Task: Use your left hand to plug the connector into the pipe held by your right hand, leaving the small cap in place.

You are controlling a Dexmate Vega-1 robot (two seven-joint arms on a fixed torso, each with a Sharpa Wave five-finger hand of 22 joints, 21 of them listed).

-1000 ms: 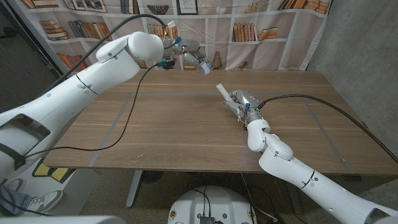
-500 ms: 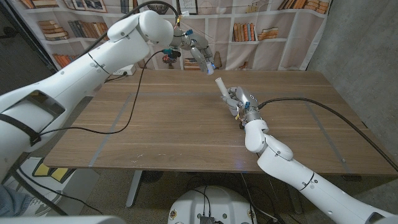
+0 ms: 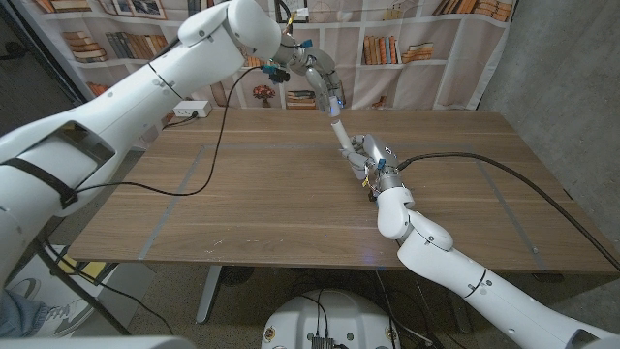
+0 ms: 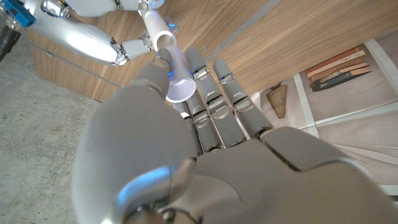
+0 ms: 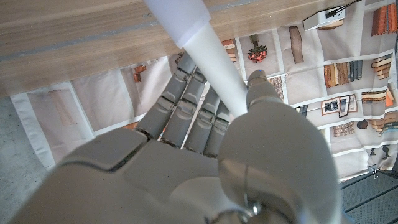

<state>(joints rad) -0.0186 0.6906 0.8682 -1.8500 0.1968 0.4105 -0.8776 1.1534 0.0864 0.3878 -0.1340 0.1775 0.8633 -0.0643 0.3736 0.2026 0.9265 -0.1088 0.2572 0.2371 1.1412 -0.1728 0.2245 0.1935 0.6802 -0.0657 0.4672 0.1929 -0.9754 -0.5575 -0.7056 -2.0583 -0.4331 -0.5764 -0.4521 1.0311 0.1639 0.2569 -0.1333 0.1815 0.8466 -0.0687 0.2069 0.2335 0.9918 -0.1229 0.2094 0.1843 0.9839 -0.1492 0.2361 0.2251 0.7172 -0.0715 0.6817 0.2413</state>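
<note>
Head view has both arms meeting above the far middle of the wooden table. The right hand reaches in from the near right side and grips a white pipe, which sticks out of the fist and slants up and away toward the backdrop. The left hand comes across from the other side, raised well off the tabletop, and hangs right at the pipe's upper end with its fingers pointing down at it.

From the left wrist camera, the left hand pinches a small white flared connector between thumb and fingertips; its narrow end touches the open end of the pipe. Whether it is seated inside I cannot tell. The right hand shows beyond, wrapped around the pipe.

The right wrist camera looks down the palm of the right hand, its fingers curled firmly round the pipe. A black cable trails across the table from the right wrist.
</note>
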